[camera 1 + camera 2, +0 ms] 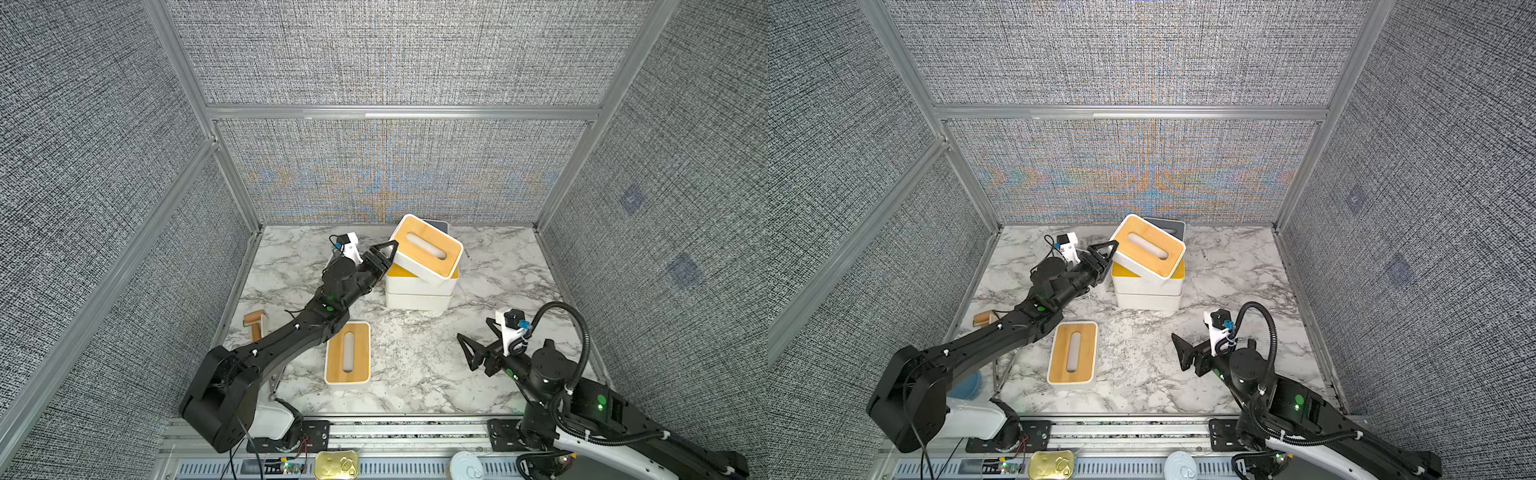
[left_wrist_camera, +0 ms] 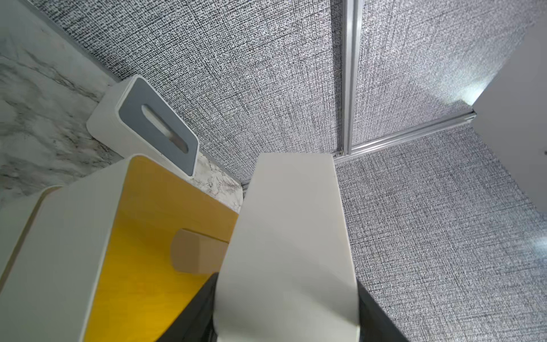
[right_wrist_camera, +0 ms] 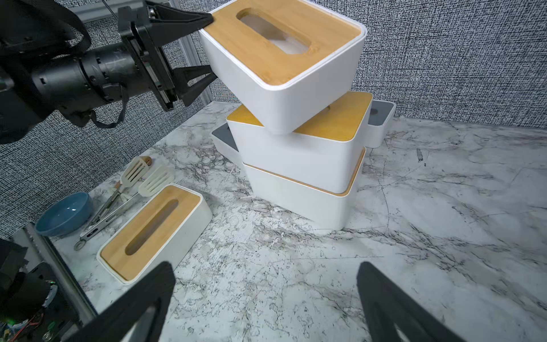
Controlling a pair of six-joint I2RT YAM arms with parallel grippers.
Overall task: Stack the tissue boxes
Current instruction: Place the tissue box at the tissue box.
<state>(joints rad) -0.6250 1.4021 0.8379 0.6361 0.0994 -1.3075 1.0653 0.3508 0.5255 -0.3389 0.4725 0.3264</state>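
The left pincer [image 1: 392, 254] pinches one end wall of the tilted box [image 1: 428, 249], bamboo-lidded, held askew over a two-box stack [image 1: 417, 291] at the rear of the bench [image 1: 498, 270]. A fourth box [image 1: 348, 352] lies flat near the front. A grey box [image 2: 154, 127] sits behind the stack. The right pincer [image 1: 473, 328] hangs spread and empty above the bench.

Grey-lidded tissue box [image 2: 130, 118] sits just beyond yellow-lidded box [image 2: 142, 251].
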